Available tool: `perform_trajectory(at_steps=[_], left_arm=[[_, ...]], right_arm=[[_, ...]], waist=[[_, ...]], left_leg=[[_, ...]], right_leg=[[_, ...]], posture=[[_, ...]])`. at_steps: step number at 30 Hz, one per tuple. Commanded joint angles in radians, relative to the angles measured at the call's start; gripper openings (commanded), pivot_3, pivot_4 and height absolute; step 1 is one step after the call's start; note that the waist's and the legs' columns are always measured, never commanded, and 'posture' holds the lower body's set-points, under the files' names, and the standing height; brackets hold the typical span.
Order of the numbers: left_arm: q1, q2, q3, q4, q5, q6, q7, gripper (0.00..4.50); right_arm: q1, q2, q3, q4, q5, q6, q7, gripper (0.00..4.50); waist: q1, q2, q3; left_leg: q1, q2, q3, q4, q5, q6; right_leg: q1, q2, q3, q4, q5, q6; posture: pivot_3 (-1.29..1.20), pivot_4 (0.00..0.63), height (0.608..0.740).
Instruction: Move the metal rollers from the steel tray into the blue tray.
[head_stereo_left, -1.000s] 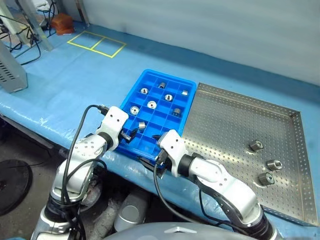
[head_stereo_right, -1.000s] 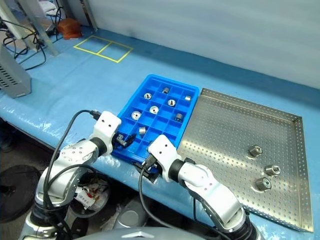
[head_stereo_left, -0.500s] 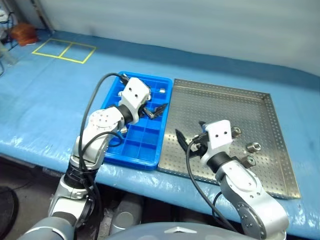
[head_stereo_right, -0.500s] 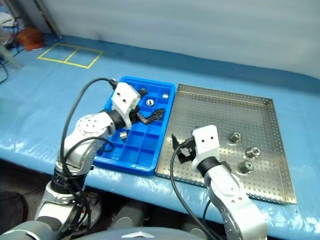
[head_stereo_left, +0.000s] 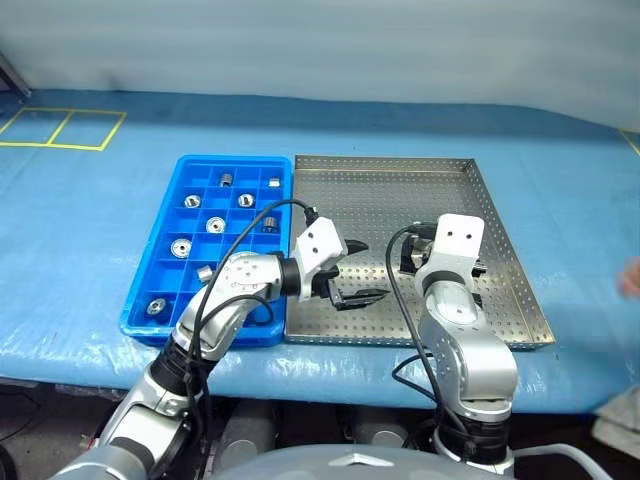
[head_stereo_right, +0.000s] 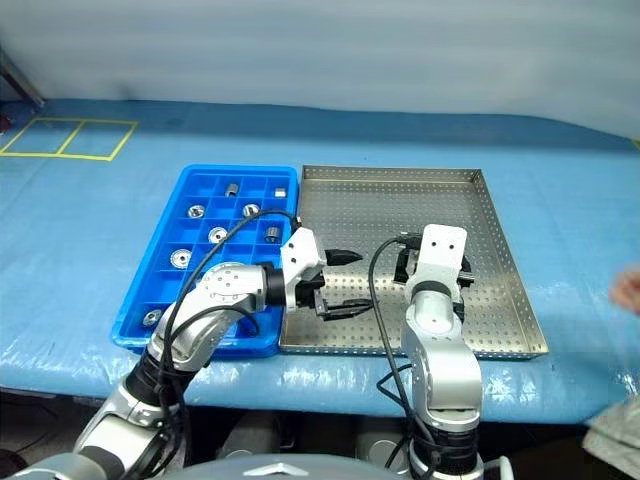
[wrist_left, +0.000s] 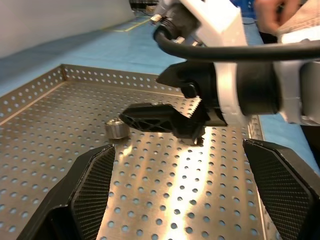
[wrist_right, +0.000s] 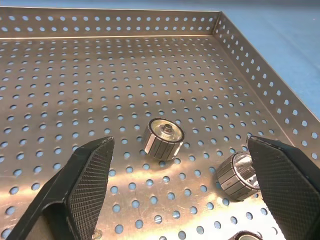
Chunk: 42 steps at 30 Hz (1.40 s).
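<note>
You see the steel tray (head_stereo_left: 400, 180) and blue tray (head_stereo_left: 160, 318) on blue sheeting (head_stereo_left: 80, 230); left gripper (head_stereo_left: 352, 272) and right gripper (wrist_right: 185, 195) gape empty.

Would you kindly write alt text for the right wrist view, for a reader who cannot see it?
Two small shiny silver metal rollers lie on the perforated floor of the large square steel tray, between the spread black fingers of the open right gripper. A third roller peeks in at the picture's edge. Blue table covering shows beyond the tray's rim.
</note>
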Motion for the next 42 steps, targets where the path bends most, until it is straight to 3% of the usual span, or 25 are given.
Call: perform_trajectory(at_steps=[1, 6, 14, 42], left_arm=[[0.036, 0.002, -0.027, -0.057, -0.018, 0.005, -0.006, 4.45], [0.099, 0.007, -0.085, -0.068, 0.079, -0.106, 0.05, 4.45], [0.132, -0.033, -0.066, -0.074, 0.062, -0.11, 0.087, 4.45], [0.137, -0.031, -0.049, -0.108, 0.052, -0.067, 0.111, 4.45]], right_arm=[[-0.036, 0.058, -0.063, 0.05, 0.012, -0.093, -0.02, 4.5], [-0.086, 0.095, -0.141, 0.159, 0.046, -0.18, -0.064, 4.5], [-0.15, 0.083, -0.109, 0.274, 0.078, -0.231, -0.067, 4.5], [-0.142, 0.087, -0.056, 0.285, 0.112, -0.231, -0.074, 4.5]], waist=[[-0.002, 0.0, 0.0], [-0.001, 0.001, 0.0], [0.002, 0.002, 0.0], [0.007, 0.003, 0.001]], left_leg=[[0.0, -0.001, 0.0, 0.0, 0.0, 0.001], [0.001, -0.001, 0.001, 0.0, 0.001, 0.002], [0.001, -0.001, 0.001, 0.0, 0.002, 0.002], [0.001, -0.002, 0.001, 0.0, 0.002, 0.002]], right_leg=[[0.0, 0.0, 0.0, 0.0, 0.0, 0.001], [0.0, -0.001, 0.001, 0.0, 0.001, 0.002], [0.0, 0.0, 0.002, 0.001, 0.002, 0.002], [0.0, 0.0, 0.002, 0.001, 0.002, 0.002]], posture=[[-0.13, 0.15, 0.74], [-0.1, 0.15, 0.74], [-0.08, 0.15, 0.74], [-0.03, 0.15, 0.74]])
